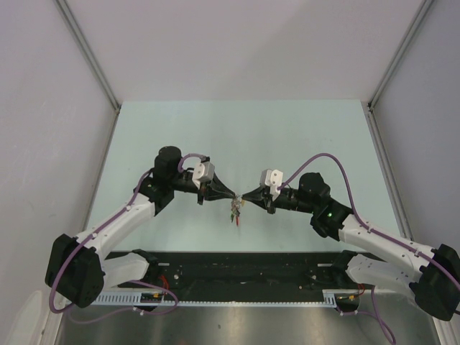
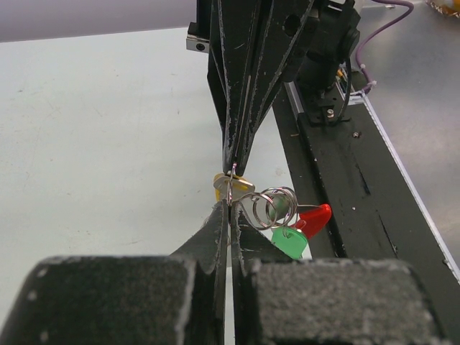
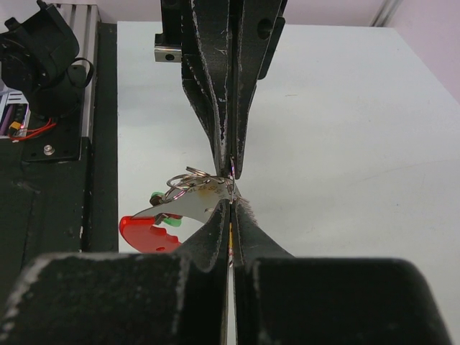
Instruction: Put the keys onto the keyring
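The keyring (image 2: 274, 204) is a small coil of wire hanging in the air between my two arms, over the near part of the table (image 1: 287, 136). The green key (image 2: 290, 243) and the red key (image 2: 317, 215) dangle from it, so I judge those two already on. The yellow key (image 2: 234, 185) sits right at the pinch point, and I cannot tell whether its hole has caught the wire. Both grippers meet tip to tip. The left gripper (image 1: 230, 195) is clamped narrow on a thin loop of the ring's wire. The right gripper (image 1: 246, 197) is clamped narrow too, and the sliver of yellow between its fingers suggests it has the yellow key. To do this step well I would anchor the ring with the left and move only the right, feeding the key along the curve of the wire in small arcs and not pulling straight. A straight pull would likely twist the ring out of the grip and drop the bunch. The black base rail (image 1: 251, 269) lies close on the near side and side walls flank the table. Open surface lies toward the far side, so any repositioning should go up or away from the bases.
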Tool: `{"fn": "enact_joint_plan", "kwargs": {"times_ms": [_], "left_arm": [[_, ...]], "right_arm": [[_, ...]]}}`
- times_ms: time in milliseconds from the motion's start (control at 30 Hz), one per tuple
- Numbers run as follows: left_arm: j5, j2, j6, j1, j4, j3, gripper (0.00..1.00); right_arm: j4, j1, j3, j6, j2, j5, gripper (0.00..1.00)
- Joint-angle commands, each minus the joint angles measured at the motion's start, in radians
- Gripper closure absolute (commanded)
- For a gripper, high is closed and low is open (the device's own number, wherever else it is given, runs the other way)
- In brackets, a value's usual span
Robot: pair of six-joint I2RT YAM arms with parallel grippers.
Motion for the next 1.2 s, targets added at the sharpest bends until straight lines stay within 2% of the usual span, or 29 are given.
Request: {"fn": "enact_joint_plan", "kwargs": {"times_ms": [0,500,767,867,967,1100,1167], "left_arm": [[0.060,-0.005,0.028,-0.022,0.001,0.031,1.00],[0.044,-0.005,0.054,-0.040,-0.034,0.042,1.00],[-0.055,-0.020,-0.050,-0.043,0.007,0.029,1.00],[-0.093,-0.048,-0.146,-0.050,0.065,-0.001,1.00],[-0.129,-0.095,-0.365,-0.051,0.240,-0.081,1.00],[-0.208,-0.150,-0.542,-0.054,0.534,-0.194,1.00],[-0.245,-0.175,-0.608,-0.063,0.619,-0.251,1.00]], "right_arm": [[0.056,0.002,0.003,-0.008,-0.009,-0.032,1.00],[0.064,0.001,0.005,0.000,-0.003,-0.038,1.00],[0.044,0.005,0.005,-0.025,-0.012,-0.003,1.00],[0.030,0.010,0.005,-0.049,-0.018,0.033,1.00],[0.027,0.019,0.005,-0.063,-0.018,0.054,1.00],[0.029,0.025,0.003,-0.075,-0.015,0.071,1.00],[0.032,0.030,0.005,-0.078,-0.012,0.071,1.00]]}}
